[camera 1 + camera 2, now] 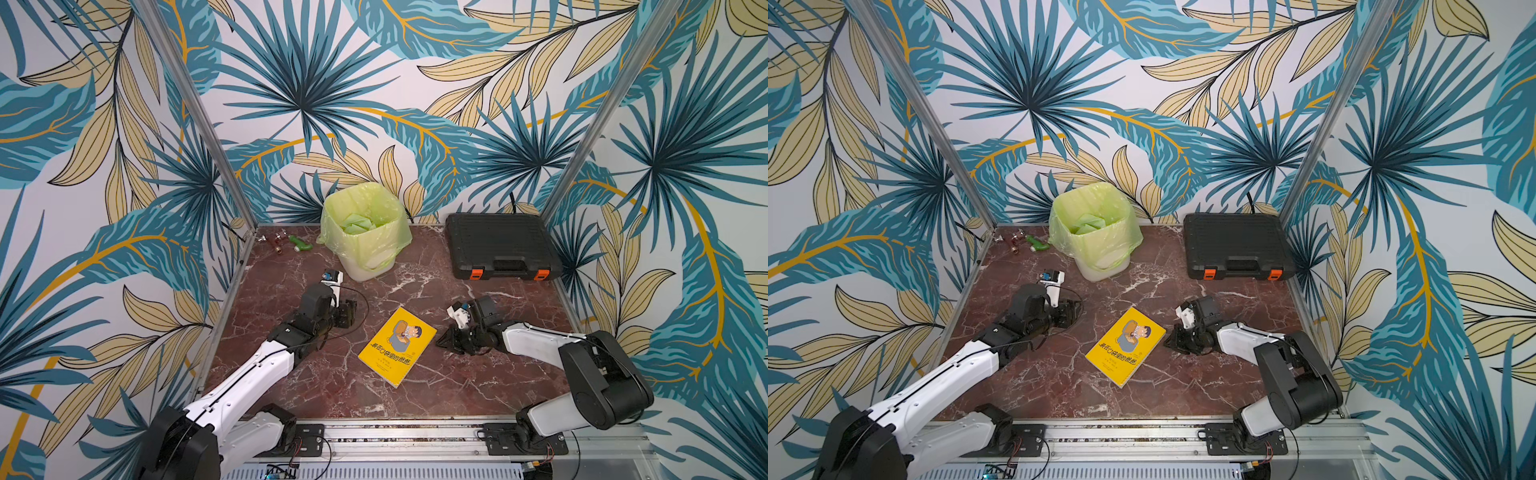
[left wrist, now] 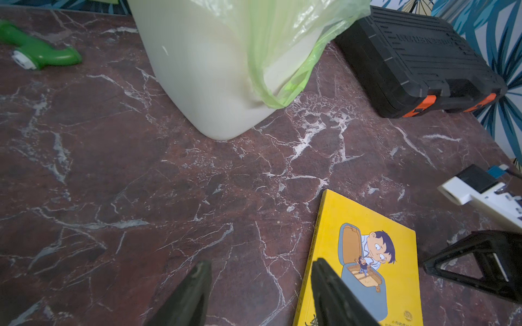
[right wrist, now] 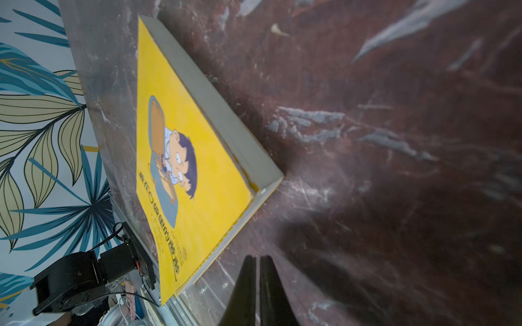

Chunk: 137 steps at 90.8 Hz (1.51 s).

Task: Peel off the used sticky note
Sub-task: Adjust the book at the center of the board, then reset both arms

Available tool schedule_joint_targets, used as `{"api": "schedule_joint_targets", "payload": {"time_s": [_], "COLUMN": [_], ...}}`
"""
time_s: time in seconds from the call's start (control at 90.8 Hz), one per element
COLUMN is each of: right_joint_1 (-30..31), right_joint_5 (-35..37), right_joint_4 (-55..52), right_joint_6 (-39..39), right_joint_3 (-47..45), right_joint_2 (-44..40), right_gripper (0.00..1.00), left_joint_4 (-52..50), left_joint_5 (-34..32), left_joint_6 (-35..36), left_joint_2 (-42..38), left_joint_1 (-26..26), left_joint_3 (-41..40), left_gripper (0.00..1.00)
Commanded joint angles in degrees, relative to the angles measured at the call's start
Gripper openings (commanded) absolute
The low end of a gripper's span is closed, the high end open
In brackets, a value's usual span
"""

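A yellow book (image 1: pixel 397 347) with a cartoon boy on its cover lies flat in the middle of the marble table, and it shows in both top views (image 1: pixel 1125 347). The sticky note is out of view; the cover (image 3: pixel 192 169) shows none. My left gripper (image 1: pixel 349 311) hovers to the left of the book. Its jaws are open with only table between them (image 2: pixel 261 262), and one finger overlaps the book's edge (image 2: pixel 364 254). Just right of the book's near corner, my right gripper (image 1: pixel 442 343) is low over the table and shut on nothing (image 3: pixel 258 258).
A white bin (image 1: pixel 370 257) lined with a green bag stands at the back and holds pale green paper pieces. A black tool case (image 1: pixel 498 245) lies at the back right. A green pipe fitting (image 1: pixel 300 244) and metal fittings (image 1: pixel 272 241) lie at the back left.
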Motion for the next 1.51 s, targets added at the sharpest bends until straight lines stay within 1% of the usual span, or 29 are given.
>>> {"api": "schedule_joint_targets", "payload": {"time_s": [0.0, 0.154, 0.264, 0.286, 0.33, 0.54, 0.661, 0.771, 0.87, 0.947, 0.98, 1.024, 1.101, 1.168, 1.201, 1.245, 1.322, 1.432, 1.476, 1.498], "right_joint_1": [0.3, 0.3, 0.4, 0.3, 0.3, 0.3, 0.3, 0.1, -1.8, -5.0, -6.2, -8.8, -14.0, -16.8, -17.5, -17.8, -18.2, -18.9, -19.3, -20.0], "right_joint_5": [-0.1, 0.7, 0.5, 0.5, 0.8, 0.2, -2.8, -5.0, -4.4, 0.6, 3.5, 6.9, 12.9, 22.7, 27.9, 34.4, 41.5, 47.7, 49.0, 48.1], "right_joint_4": [3.2, 5.1, 6.7, 7.1, 7.6, 8.0, 10.1, 10.6, 8.7, 4.5, 2.8, 1.5, 1.2, 1.0, 1.6, 3.6, 9.9, 19.1, 23.9, 25.0], "right_joint_6": [0.8, 0.9, 0.9, 0.8, 0.5, -1.7, -1.2, -1.8, -3.4, -6.1, -7.5, -8.8, -10.9, -14.3, -16.4, -19.0, -23.1, -27.1, -27.4, -27.0], "right_joint_3": [1.0, 3.4, 6.1, 6.6, 8.2, 16.5, 19.7, 21.1, 21.7, 22.0, 22.0, 21.6, 20.3, 19.1, 18.1, 16.4, 12.5, 7.6, 5.6, 5.2], "right_joint_2": [2.5, 6.5, 9.9, 10.6, 11.7, 17.1, 19.8, 20.4, 18.7, 14.9, 12.7, 9.6, 4.3, 0.5, -1.2, -2.7, -4.3, -3.9, -3.2, -2.7], "right_gripper": [0.11, 0.11, 0.11, 0.11, 0.11, 0.12, 0.13, 0.14, 0.16, 0.22, 0.28, 0.34, 0.45, 0.56, 0.6, 0.67, 0.74, 0.82, 0.84, 0.85], "left_joint_4": [1.1, 1.0, 1.3, 1.5, 2.0, 4.0, 5.6, 7.6, 10.2, 12.5, 13.0, 13.4, 19.1, 25.0, 30.0, 34.6, 42.2, 50.6, 52.6, 53.0], "left_joint_5": [-1.8, -4.4, -6.1, -7.8, -8.7, -11.8, -10.8, -9.8, -9.0, -8.6, -9.0, -9.2, -11.2, -12.1, -12.4, -12.2, -9.8, -7.3, -3.6, -2.3], "left_joint_6": [-0.1, 0.1, 0.5, 0.7, 1.2, 4.1, 4.3, 4.5, 5.5, 7.1, 7.6, 8.3, 11.2, 14.2, 15.6, 17.1, 19.4, 19.5, 19.8, 20.2], "left_joint_2": [-1.9, -2.7, -2.9, -3.0, -2.9, -2.4, -1.9, -1.5, -0.4, 1.2, 2.0, 2.9, 3.7, 4.4, 5.0, 6.2, 9.4, 15.7, 18.4, 19.8], "left_joint_1": [1.0, 1.6, 1.8, 1.9, 2.1, 3.6, 6.5, 9.5, 12.6, 15.0, 16.0, 17.2, 18.7, 19.8, 20.2, 20.9, 21.9, 22.7, 22.9, 22.9], "left_joint_3": [-1.0, -1.4, -1.5, -1.7, -1.8, -1.7, -2.3, -3.4, -4.4, -5.0, -5.0, -4.9, -6.5, -8.9, -10.5, -12.3, -14.5, -15.1, -14.5, -14.0], "left_gripper": [0.66, 0.76, 0.92, 0.94, 0.99, 1.0, 1.0, 1.0, 1.0, 1.0, 1.0, 1.0, 1.0, 1.0, 1.0, 1.0, 1.0, 1.0, 1.0, 1.0]}}
